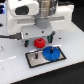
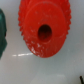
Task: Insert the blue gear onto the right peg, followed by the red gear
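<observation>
The blue gear (image 1: 50, 53) lies flat on the grey base plate (image 1: 35, 60), toward the exterior view's right end of the plate, with a small dark spot at its centre; whether that spot is the right peg showing through the centre hole cannot be told at this sharpness. The plate has a black border and sits on the white table (image 1: 15, 70).

The red gear (image 1: 38, 43) is just behind the blue gear and a little toward the exterior view's left, at the plate's far edge, directly under the gripper (image 1: 42, 33). In the wrist view the red gear (image 2: 43, 27) fills most of the picture: a toothed rim, a raised hub and a dark centre hole, seen from above against the pale surface.

The gripper hangs right over the red gear, its dark fingers reaching down at either side of it; whether they are pressing on the gear or stand apart from it cannot be made out. A dark green shape (image 2: 2, 31) shows at one edge of the wrist view. A black cable (image 1: 10, 36) runs from the exterior view's left to the gripper mount.
</observation>
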### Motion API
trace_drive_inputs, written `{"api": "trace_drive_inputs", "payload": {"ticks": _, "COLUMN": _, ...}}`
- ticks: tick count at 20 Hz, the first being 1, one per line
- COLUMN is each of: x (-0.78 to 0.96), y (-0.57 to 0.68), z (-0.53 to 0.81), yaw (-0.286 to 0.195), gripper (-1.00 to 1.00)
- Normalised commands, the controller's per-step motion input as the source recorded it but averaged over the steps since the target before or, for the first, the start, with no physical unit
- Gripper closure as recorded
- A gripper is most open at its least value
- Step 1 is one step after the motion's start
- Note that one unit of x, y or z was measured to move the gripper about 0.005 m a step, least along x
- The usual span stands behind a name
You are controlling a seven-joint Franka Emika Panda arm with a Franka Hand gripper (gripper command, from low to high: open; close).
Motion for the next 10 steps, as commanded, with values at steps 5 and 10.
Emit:
{"api": "trace_drive_inputs", "payload": {"ticks": 5, "x": -0.07, "y": 0.0, "z": -0.12, "yaw": 0.0, "gripper": 1.0}}
{"api": "trace_drive_inputs", "payload": {"ticks": 10, "x": -0.04, "y": 0.02, "z": -0.1, "yaw": 0.0, "gripper": 1.0}}
